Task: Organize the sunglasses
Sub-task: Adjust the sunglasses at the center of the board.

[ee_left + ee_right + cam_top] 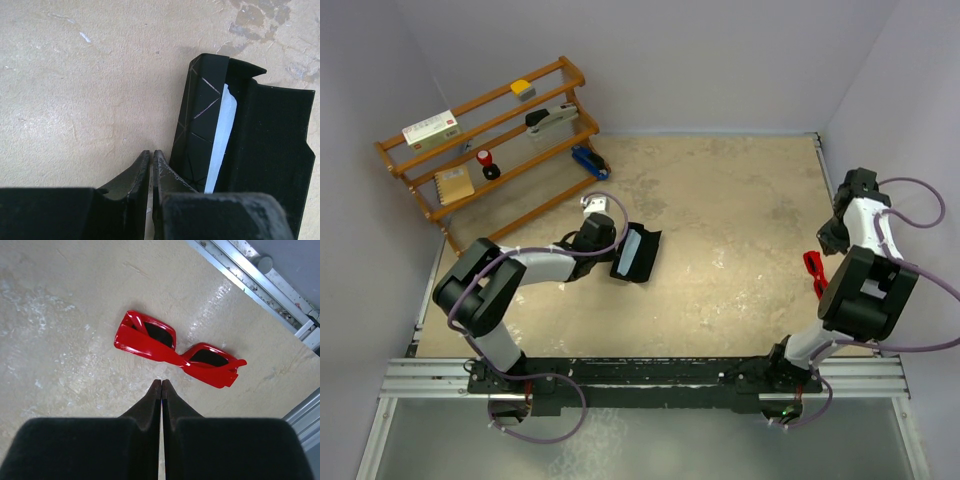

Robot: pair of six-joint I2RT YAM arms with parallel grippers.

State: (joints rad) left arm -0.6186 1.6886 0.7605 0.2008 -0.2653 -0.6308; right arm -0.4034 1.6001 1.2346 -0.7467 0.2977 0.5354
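The red sunglasses lie folded on the tabletop near its right edge, also seen from above. My right gripper is shut with nothing in it, its tips just short of the glasses' bridge. In the top view that gripper shows beside the glasses. An open black case with a pale blue cloth inside lies left of centre. My left gripper is shut and empty, right beside the case's left wall.
A wooden rack at the back left holds small items: a box, a notepad, a stapler, a red and black object. A metal rail runs along the table's right edge close to the sunglasses.
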